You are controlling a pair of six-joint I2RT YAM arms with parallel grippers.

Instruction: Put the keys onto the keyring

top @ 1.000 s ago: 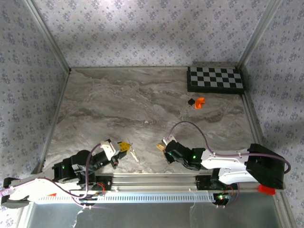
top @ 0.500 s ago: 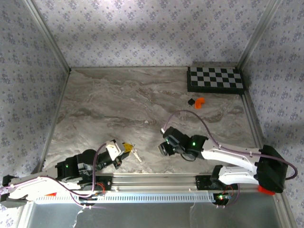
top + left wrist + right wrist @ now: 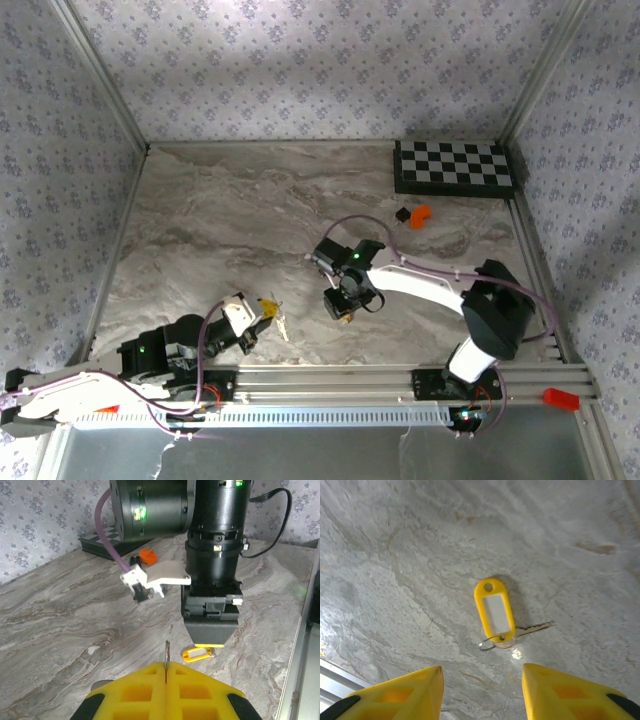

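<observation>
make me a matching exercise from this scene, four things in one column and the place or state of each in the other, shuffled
1 left end effector
2 right end effector
3 yellow-tagged key
4 checkerboard

A far right corner of the table
B lying flat on the table
C shut on a thin metal piece
D open, fingers spread apart

Pairs: 1-C, 2-D, 3-B, 4-A

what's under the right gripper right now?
A yellow key tag lies flat on the marble table, below the open right gripper, not touching it. A silvery key and a small ring sit at one end. The table under the tag is bare.
</observation>
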